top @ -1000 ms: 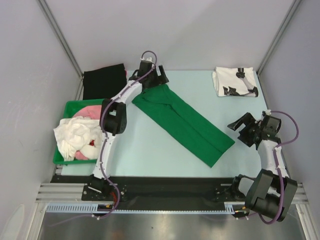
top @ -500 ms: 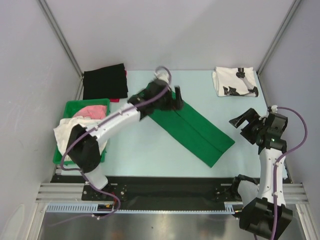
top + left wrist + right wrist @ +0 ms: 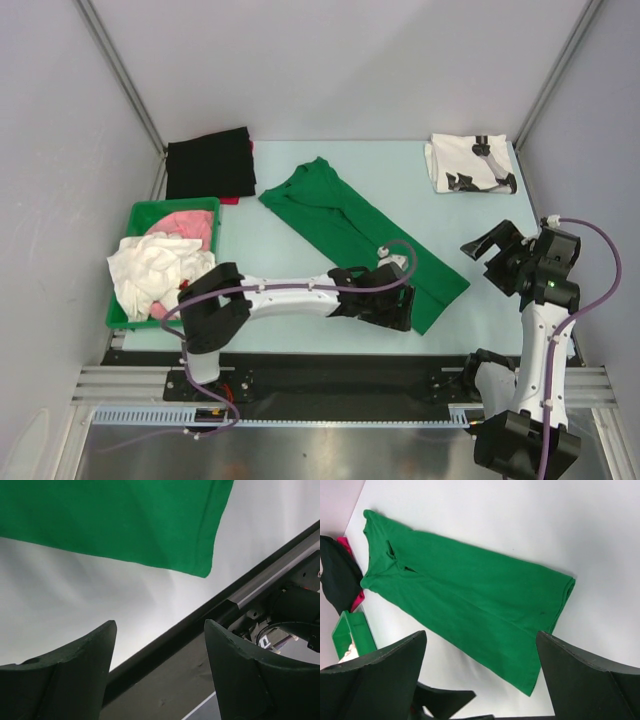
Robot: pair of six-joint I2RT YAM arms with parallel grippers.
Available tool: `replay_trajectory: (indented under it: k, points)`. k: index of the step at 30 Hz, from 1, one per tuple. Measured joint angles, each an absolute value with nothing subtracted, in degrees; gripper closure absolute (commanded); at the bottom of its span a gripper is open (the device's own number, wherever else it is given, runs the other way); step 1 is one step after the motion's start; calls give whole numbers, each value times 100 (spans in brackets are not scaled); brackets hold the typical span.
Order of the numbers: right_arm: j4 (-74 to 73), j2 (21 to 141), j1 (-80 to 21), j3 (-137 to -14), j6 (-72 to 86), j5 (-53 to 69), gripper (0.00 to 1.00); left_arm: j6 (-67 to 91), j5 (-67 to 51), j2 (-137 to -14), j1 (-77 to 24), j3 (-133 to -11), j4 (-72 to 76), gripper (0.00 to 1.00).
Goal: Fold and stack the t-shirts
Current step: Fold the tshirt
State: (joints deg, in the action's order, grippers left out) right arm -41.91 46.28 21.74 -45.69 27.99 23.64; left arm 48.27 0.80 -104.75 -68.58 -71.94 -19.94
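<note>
The green t-shirt (image 3: 365,240) lies as a long folded strip, running diagonally from the far middle of the table to the near right. Its near corner (image 3: 200,565) shows in the left wrist view, beyond the fingers. My left gripper (image 3: 400,312) hovers low at that near end, open with nothing between its fingers (image 3: 75,665). My right gripper (image 3: 490,258) stands open to the right of the shirt, apart from it, and looks along the whole strip (image 3: 470,595). A white t-shirt with black print (image 3: 472,165) lies folded at the far right corner.
A green bin (image 3: 170,210) at the left holds white and pink cloth. A folded black cloth (image 3: 208,165) lies behind it. The black rail (image 3: 330,365) runs along the near edge, just beside the left gripper. Walls close in on both sides.
My left arm has swung from the shirt's collar end at the far side down to its near right end, and its jaws have narrowed a little. The right gripper has risen a little.
</note>
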Motion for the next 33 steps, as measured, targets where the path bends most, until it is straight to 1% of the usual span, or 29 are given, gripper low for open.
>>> replay_trajectory:
  k: [8,16,20,24,26,29,30,32,33]
  points:
    - [-4270,4635,2287,-4569,2700,2408,2,5264,-84,-11264,-7004,-7658,-1850,27]
    - [-4209,4670,2366,-4539,2646,2510,2,5627,-73,-11668,-7022,-8075,-1776,30]
    - [-4158,4722,2397,-4466,2604,2543,2,5813,-58,-11891,-7063,-8305,-1778,33]
    - [-4123,4755,2425,-4379,2585,2593,2,5977,-58,-12151,-7135,-8613,-1776,46]
    - [-4112,4762,2432,-4348,2582,2602,2,6040,-62,-12254,-7168,-8705,-1776,51]
    - [-4086,4764,2451,-4327,2580,2613,2,6117,-14,-12359,-7190,-8812,-1776,62]
    - [-4082,4764,2451,-4327,2580,2624,2,6139,-10,-12372,-7192,-8820,-1780,70]
    - [-4069,4768,2451,-4327,2580,2644,2,6171,47,-12390,-7192,-8820,-1817,78]
    - [-4056,4768,2451,-4322,2580,2648,2,6176,62,-12398,-7192,-8820,-1831,87]
